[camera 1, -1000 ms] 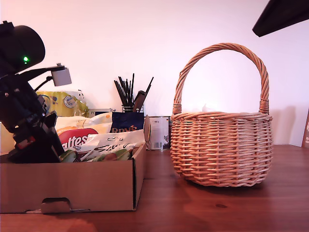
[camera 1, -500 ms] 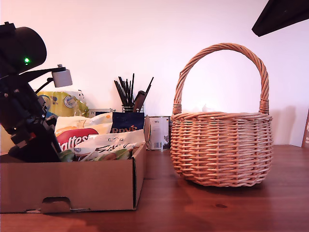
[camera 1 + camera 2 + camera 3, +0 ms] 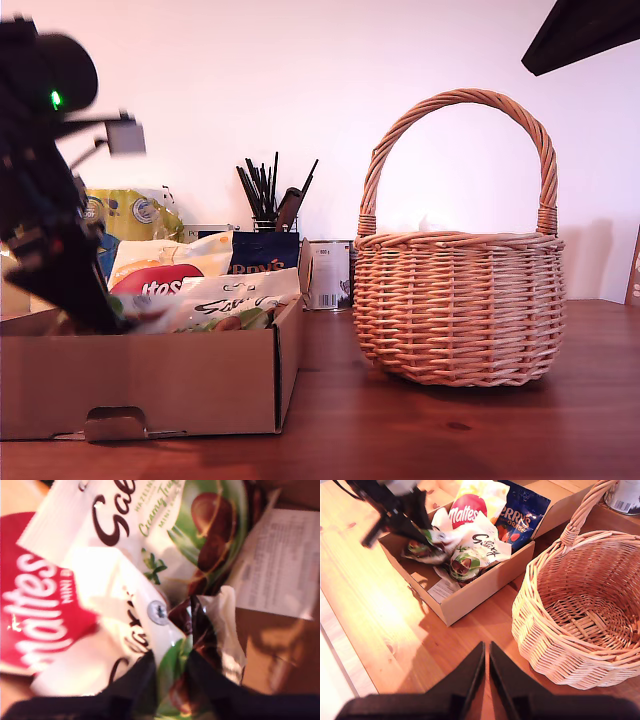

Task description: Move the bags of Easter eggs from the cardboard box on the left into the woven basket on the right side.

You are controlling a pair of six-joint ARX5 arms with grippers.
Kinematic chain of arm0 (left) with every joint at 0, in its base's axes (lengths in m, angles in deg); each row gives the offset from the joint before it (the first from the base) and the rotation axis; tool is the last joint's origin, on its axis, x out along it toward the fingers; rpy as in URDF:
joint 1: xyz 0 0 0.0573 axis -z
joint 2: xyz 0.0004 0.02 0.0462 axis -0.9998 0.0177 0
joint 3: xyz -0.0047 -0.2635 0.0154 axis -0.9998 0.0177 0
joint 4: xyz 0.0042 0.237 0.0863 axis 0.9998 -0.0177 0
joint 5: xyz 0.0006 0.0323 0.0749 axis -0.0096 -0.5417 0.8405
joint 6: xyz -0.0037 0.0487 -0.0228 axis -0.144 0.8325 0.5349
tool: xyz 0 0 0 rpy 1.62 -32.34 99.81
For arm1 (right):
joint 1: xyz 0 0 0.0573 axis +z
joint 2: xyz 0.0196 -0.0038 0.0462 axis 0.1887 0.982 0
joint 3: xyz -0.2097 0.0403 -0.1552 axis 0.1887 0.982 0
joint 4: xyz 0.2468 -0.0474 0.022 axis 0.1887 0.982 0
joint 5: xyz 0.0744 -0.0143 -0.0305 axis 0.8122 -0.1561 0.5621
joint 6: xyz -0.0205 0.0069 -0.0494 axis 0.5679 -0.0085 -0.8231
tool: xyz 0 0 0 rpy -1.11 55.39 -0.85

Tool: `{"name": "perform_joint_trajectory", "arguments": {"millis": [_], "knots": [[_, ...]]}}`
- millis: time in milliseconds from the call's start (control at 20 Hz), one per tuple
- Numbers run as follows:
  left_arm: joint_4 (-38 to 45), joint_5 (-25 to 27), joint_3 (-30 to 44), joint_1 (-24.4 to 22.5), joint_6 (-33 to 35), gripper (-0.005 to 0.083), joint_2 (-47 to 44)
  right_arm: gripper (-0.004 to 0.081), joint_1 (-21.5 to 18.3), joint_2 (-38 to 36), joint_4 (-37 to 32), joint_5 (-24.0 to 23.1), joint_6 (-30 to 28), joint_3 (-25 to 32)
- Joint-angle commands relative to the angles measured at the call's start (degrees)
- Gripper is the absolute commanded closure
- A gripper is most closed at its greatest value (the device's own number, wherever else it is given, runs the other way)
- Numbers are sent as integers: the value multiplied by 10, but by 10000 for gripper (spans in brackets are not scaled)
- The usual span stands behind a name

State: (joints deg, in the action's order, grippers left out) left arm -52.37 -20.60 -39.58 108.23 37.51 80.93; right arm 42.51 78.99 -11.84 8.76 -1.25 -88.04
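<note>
Clamped on a white bag (image 3: 175, 675), my first gripper (image 3: 170, 672) hides its lower edge; second gripper (image 3: 486, 660) closed.

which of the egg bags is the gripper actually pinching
My first gripper pinches the white-and-green Galaxy bag at its corner; the red-logo Maltesers bag and blue Terry's bag lie untouched.

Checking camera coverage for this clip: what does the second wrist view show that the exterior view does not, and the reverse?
Only the second wrist view: the round wicker basket's bare woven floor, no bags in it, and my second gripper, shut, hanging over the wooden table.

Only the exterior view: the basket's whole arched handle and a cup of dark brushes.

Both: the shallow brown cardboard box, the red-logo Maltesers pouch and my first gripper clamped on a white-and-green pouch.
</note>
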Motion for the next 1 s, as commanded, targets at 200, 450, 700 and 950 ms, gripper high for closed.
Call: {"name": "perform_joint_trajectory", "arguments": {"millis": [200,450,700,950], "knots": [[-4,-2,-8,0,0,796,-35,783,2,0,-2,1,-3,4],[-12,-2,-8,0,0,796,-37,783,2,0,-2,1,-3,4],[-12,-1,-9,0,-3,796,-39,783,2,0,-2,1,-3,4],[-9,-1,-15,0,-16,796,-64,783,2,0,-2,1,-3,4]]}}
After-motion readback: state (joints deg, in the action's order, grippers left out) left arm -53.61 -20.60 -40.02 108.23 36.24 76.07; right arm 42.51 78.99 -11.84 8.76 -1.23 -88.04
